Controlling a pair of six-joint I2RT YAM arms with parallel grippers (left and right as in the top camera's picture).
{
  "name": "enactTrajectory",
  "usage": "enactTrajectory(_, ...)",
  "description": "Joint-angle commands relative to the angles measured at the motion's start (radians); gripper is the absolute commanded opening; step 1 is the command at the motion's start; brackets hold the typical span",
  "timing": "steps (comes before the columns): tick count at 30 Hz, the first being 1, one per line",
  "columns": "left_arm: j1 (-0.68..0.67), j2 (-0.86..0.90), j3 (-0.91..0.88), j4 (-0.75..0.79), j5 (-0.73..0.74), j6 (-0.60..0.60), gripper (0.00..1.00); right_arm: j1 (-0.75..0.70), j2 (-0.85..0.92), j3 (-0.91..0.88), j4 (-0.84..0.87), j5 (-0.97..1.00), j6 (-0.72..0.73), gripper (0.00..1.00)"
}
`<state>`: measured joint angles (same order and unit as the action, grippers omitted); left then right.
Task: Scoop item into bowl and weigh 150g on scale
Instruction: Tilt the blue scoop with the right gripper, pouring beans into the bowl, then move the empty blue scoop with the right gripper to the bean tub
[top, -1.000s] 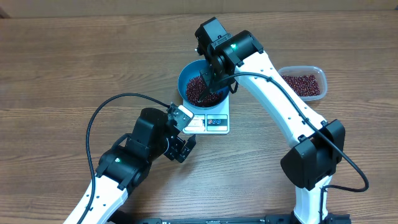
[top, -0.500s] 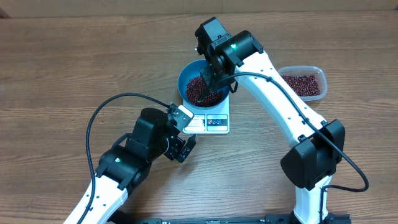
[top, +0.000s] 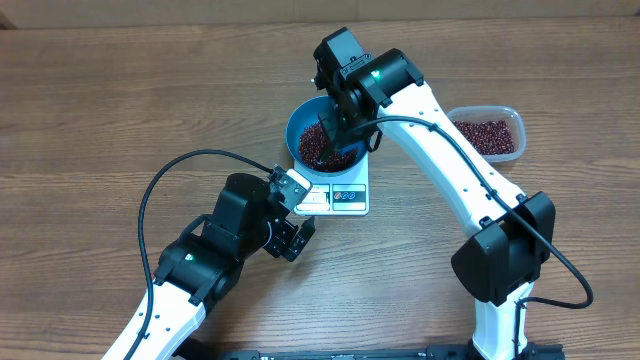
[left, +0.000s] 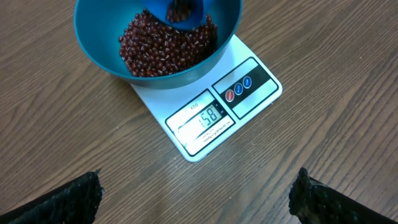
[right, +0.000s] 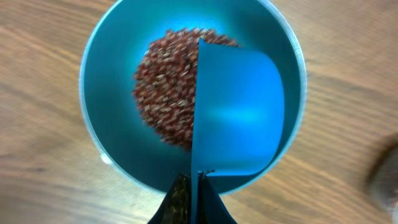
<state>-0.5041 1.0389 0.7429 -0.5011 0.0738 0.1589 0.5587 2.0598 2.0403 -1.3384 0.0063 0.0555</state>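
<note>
Beans (left: 165, 46), small, glossy and dark red-brown, lie heaped in the round, deep, light blue bowl (left: 99, 53), which stands on the far part of the small flat white rectangular kitchen scale (left: 252, 99). Its grey display (left: 204, 118) and buttons show clear of the bowl along the near edge, and the digits appear to read 158. My right gripper (right: 189, 196) hangs over the bowl with its fingers pinched tight on the thin handle of a small blue plastic scoop (right: 239, 112). From that wrist the scoop's head covers the right half of the bowl's inside, a smooth blue face turned to the camera and the beans showing to its left; whether it touches the heap I cannot tell. My left gripper (left: 196, 196) hangs well above the brown wooden table (top: 100, 120) just short of the scale's display edge, its jaws spread as wide as they go, with nothing between them and nothing touched. Off to my right, well apart from the scale, a clear rounded-rectangular plastic tub (top: 512, 113) holds more of the same beans.
</note>
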Motion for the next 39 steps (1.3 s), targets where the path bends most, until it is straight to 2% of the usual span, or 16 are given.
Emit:
enactTrajectory(1,-0.007,0.006,-0.006,0.001,-0.003,-0.01,1.0,-0.034,-0.046,0.033,-0.002,-0.131,0.027,0.04)
enactTrajectory(15,-0.007,0.006,-0.006,0.001,-0.003,-0.01,1.0,-0.19,-0.046,0.033,0.0,-0.466,0.01,0.04)
enactTrajectory(28,-0.007,0.006,-0.006,0.001,-0.003,-0.01,1.0,-0.303,-0.05,0.033,-0.014,-0.749,-0.118,0.04)
enactTrajectory(39,-0.007,0.006,-0.006,0.001,-0.003,-0.01,0.99,-0.388,-0.096,0.033,0.008,-0.767,-0.162,0.04)
